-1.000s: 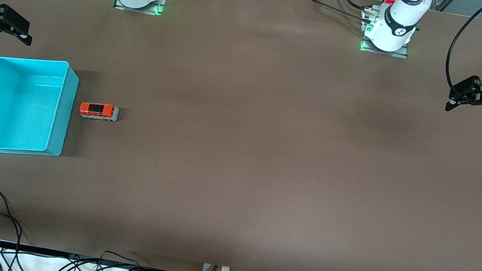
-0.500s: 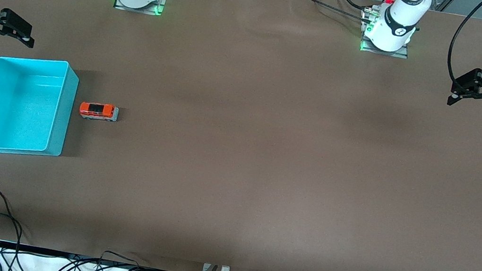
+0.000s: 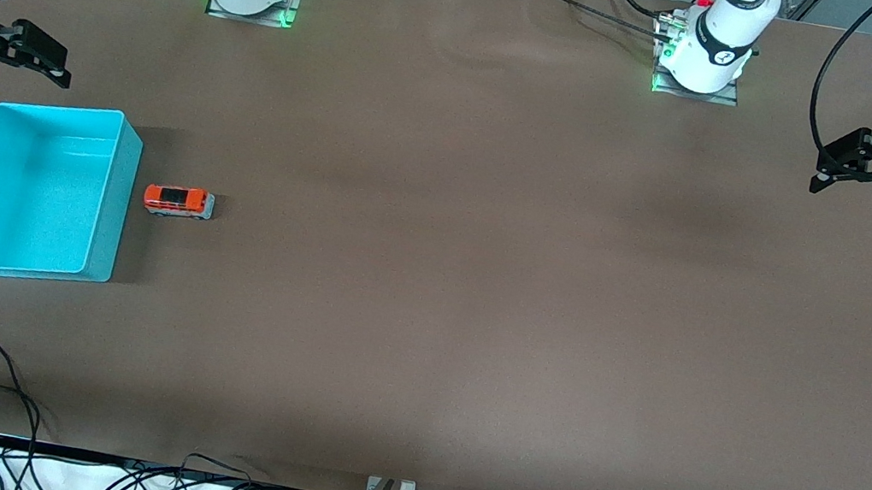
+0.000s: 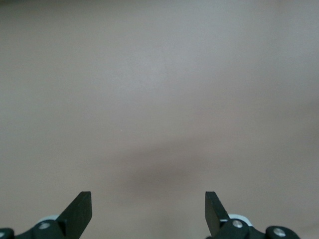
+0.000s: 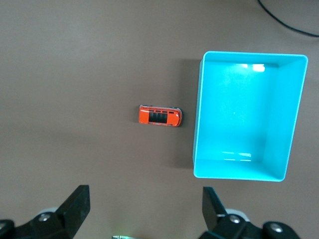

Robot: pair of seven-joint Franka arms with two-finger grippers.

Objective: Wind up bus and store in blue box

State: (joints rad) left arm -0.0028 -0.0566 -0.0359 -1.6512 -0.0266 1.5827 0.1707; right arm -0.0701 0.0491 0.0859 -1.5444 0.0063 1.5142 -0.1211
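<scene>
**Both grippers aloft, bus on table beside box**

Blue box [image 3: 42, 190], empty, near right arm's end. Bus [image 3: 179, 201] on the table [image 3: 482, 286] just beside it, apart. Right gripper [image 3: 40, 58] fingers spread, above table by the box. Left gripper [image 3: 832, 166] spread, well apart from both.

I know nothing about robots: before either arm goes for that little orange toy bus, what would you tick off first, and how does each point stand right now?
1. Small orange-red toy bus upright on its wheels on the brown table: ok.
2. Bus free of the turquoise-blue plastic box, with a gap between them: ok.
3. Box interior empty and open-topped: ok.
4. Right gripper open, empty, hovering over the table by the box, bus in its wrist view: ok.
5. Left gripper open and empty, waiting over bare table at the left arm's end: ok.
6. Winding key or pull-back mechanism on the bus: cannot tell.
</scene>
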